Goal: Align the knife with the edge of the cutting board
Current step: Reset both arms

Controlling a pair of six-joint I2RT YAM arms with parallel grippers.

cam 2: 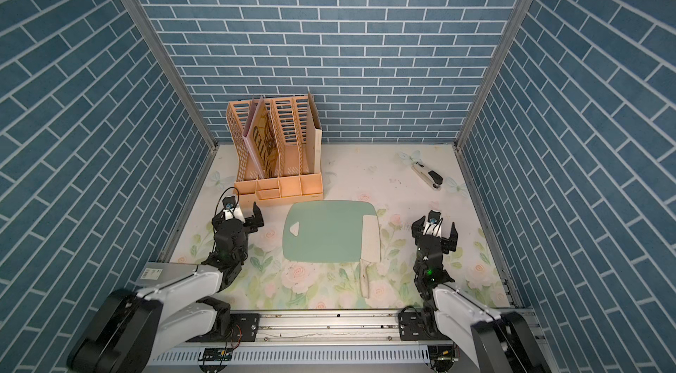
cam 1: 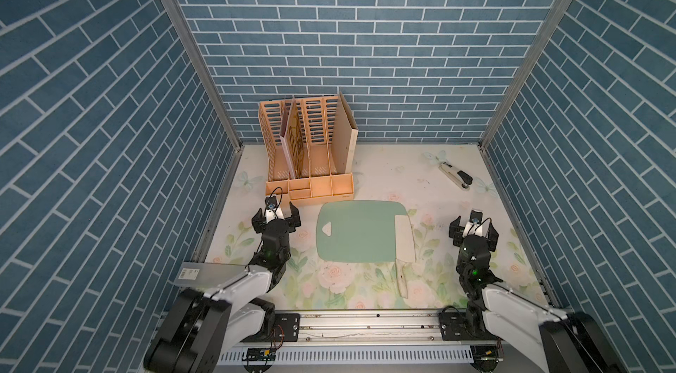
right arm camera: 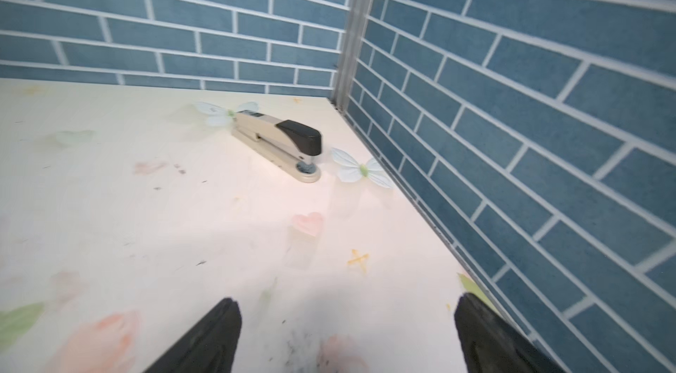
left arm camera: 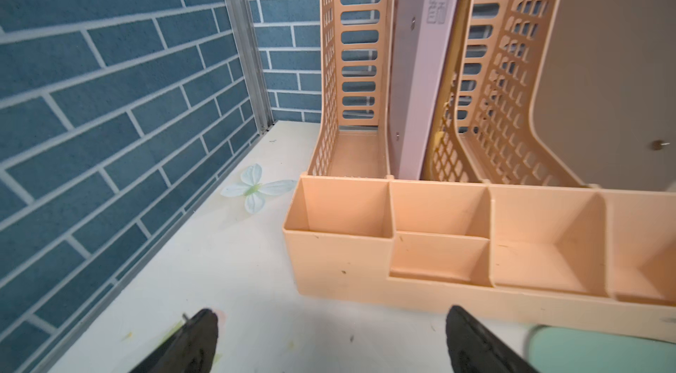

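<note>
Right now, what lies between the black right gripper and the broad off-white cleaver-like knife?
Nothing: only bare floral tabletop separates the open right gripper from the knife. Both top views show it.

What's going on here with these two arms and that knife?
Neither arm is holding anything at the moment. The knife lies with its blade on the cutting board, roughly along the short edge on the robot's right, and its handle sticks out past the near edge. The right gripper hangs open beside that edge, clear of the knife. The left gripper is open on the board's other side, near the organizer.
</note>
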